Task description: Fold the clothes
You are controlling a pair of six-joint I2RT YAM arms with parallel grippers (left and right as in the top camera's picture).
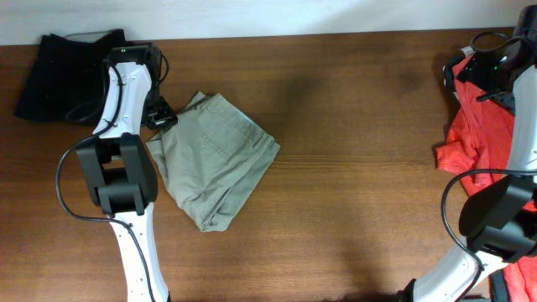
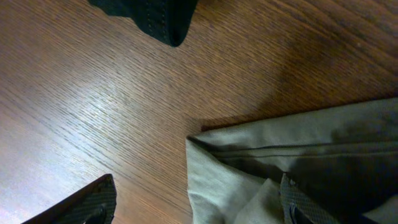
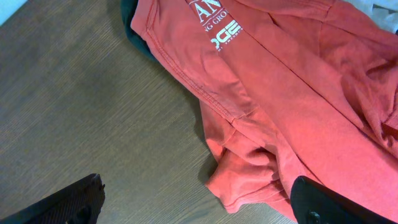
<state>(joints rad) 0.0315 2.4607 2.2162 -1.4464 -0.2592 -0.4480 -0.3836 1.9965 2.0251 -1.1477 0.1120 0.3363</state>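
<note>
Left tool (image 1: 162,115) spread at shorts (image 1: 216,159) corner; long axis upper-left to lower-right.

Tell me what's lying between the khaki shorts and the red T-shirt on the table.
Nothing. In the overhead view, only bare wooden table separates the khaki shorts from the red T-shirt.

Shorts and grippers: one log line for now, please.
shorts: folded over | left gripper: open, astride shorts corner | right gripper: open, astride red T-shirt edge
</note>
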